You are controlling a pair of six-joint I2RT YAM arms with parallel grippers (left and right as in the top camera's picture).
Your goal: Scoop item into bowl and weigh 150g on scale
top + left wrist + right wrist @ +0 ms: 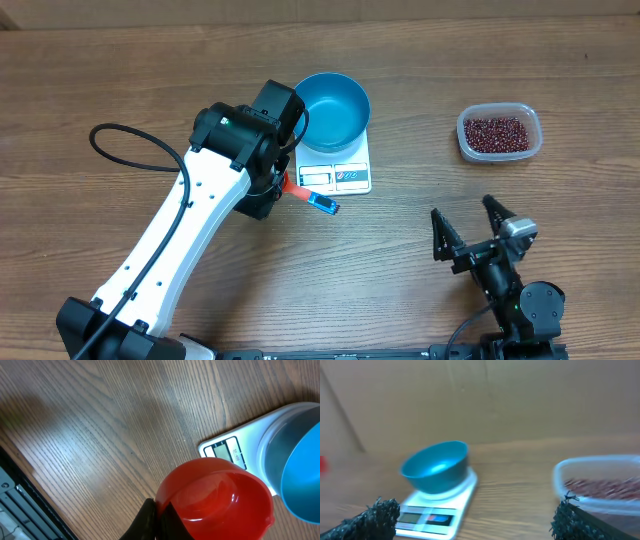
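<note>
The blue bowl [333,108] sits empty on the white scale [340,176] at the table's back centre. My left gripper [159,510] is shut on the rim of a red scoop [217,500], which is empty and hovers just left of the scale's display [225,451]. From overhead only the scoop's red and blue end [308,197] pokes out from under the left arm. The dark red beans [496,132] lie in a clear tub [535,138] at the right. My right gripper [468,225] stands open near the front right, with nothing between its fingers [375,517].
In the right wrist view the bowl [437,467] and scale [462,502] are ahead to the left, and the tub [600,467] is close on the right. A black cable [130,140] loops to the left of the left arm. A bare wall stands behind the table.
</note>
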